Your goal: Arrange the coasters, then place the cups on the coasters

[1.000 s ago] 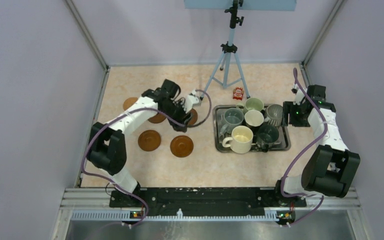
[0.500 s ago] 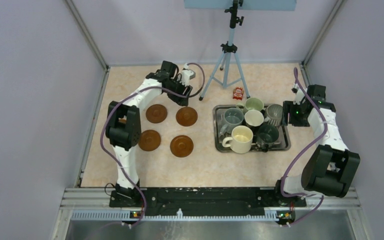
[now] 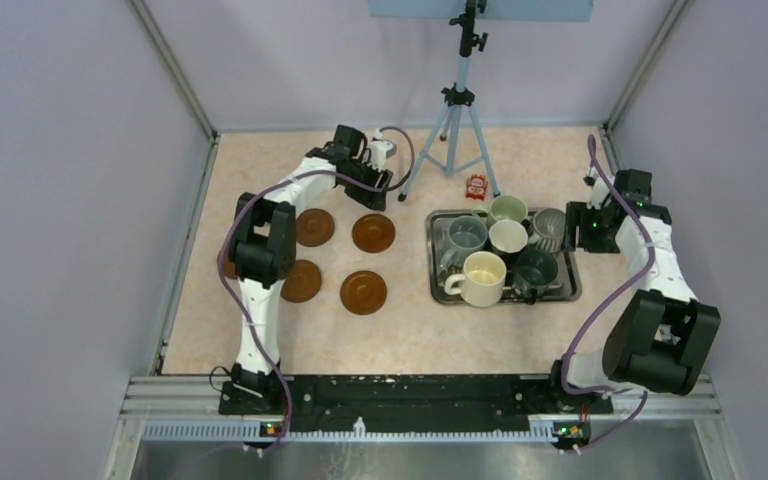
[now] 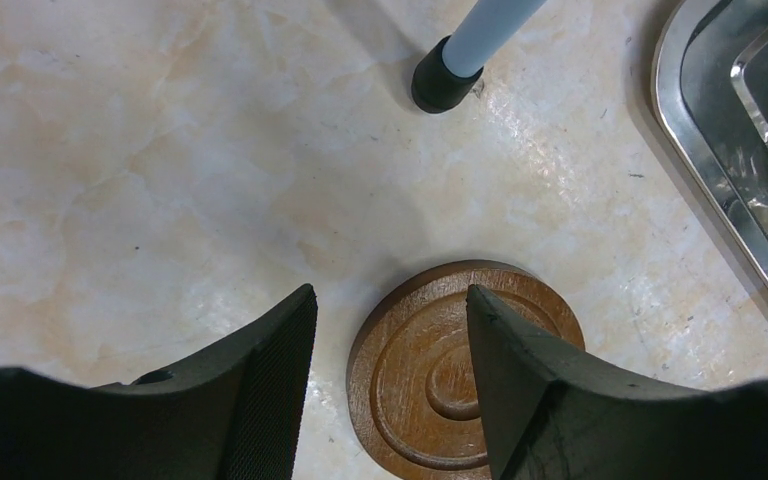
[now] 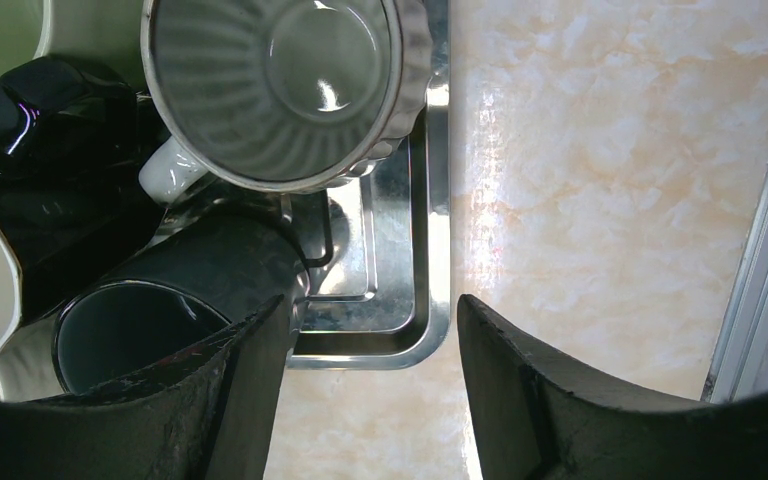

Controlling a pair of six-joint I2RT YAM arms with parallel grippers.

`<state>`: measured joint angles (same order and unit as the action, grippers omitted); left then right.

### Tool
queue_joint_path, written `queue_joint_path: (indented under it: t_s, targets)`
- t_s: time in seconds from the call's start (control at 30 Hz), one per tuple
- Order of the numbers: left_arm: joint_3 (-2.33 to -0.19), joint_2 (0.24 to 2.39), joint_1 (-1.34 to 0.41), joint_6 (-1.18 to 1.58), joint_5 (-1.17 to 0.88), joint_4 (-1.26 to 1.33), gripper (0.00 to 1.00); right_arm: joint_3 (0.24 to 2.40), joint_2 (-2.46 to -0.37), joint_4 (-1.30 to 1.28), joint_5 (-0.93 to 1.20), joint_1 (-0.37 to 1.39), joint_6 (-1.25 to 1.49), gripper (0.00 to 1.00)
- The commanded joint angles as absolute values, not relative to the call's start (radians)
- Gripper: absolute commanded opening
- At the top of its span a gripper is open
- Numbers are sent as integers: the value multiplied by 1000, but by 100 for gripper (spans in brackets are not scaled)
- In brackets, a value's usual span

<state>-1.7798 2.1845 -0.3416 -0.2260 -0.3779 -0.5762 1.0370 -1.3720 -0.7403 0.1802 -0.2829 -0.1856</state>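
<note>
Four coasters (image 3: 363, 292) lie in plain sight on the pale table (image 3: 410, 340), set out as a loose two-by-two square toward 9 o'clock of its middle, none touching another. The left pincer (image 4: 390, 295) hangs just off the 12 o'clock side of the square's far-right coaster (image 3: 373, 233). Seen from its own wrist, its two fingers stand apart, released, with nothing between them but bare tabletop and part of the coaster. That coaster lies flat below and a little toward 5 o'clock of the gap, and one finger covers part of its rim in that view. A tripod foot (image 4: 442, 85) rests on the table near 12 o'clock of the gap. Six mugs (image 3: 482, 275) are crowded together in a steel tray (image 3: 501, 300) toward 3 o'clock of the table's middle, well apart from the coasters. The right pincer (image 5: 372, 302) hovers at the tray's 3 o'clock edge, also released and gripping nothing, its fingers spread over the tray's corner rim. The ribbed grey mug (image 5: 280, 90) sits at about 11 o'clock of that gap. The dark mug (image 5: 130, 330) is at 9 o'clock, close against one finger; whether they touch I cannot tell.
</note>
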Motion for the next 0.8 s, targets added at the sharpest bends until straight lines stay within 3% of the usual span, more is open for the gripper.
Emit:
queue_joint_path:
  t_s: [0.0, 0.77]
  targets:
    - [-1804, 2198, -355, -216, -406, -564, 63, 1067, -1367, -712, 177, -291, -176, 62]
    - [-1647, 2132, -381, -297, -485, -653, 61, 1081, -1380, -713, 187, -291, -176, 62]
